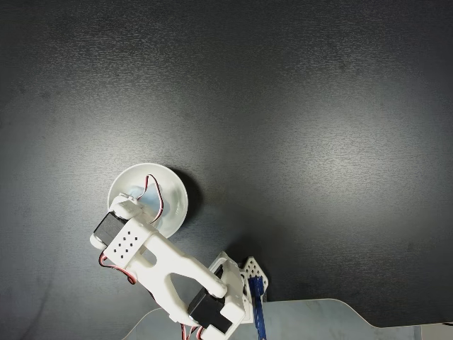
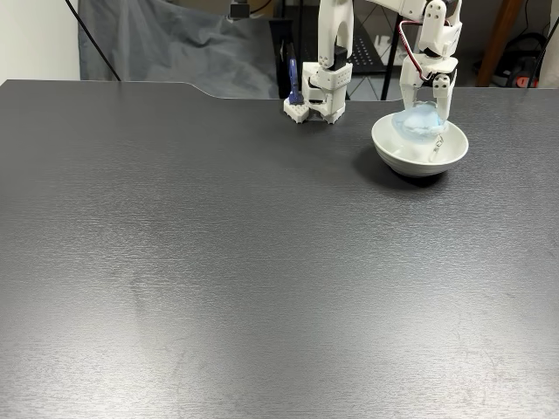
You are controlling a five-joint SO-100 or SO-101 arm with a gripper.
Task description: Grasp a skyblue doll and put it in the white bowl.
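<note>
The skyblue doll (image 2: 420, 122) is a pale fluffy lump low inside the white bowl (image 2: 419, 162), its top just above the rim. My gripper (image 2: 425, 112) comes down from above with one finger on each side of the doll, shut on it. In the fixed view from above, the arm's wrist (image 1: 127, 241) covers the lower left of the white bowl (image 1: 177, 185). There, a patch of the skyblue doll (image 1: 136, 193) shows beside the red and white wires.
The arm's base (image 2: 319, 87) stands at the table's far edge, just left of the bowl, with a blue part (image 2: 294, 78) beside it. The dark table (image 2: 218, 262) stretches wide in front. Grey cloth and chair legs stand behind the table.
</note>
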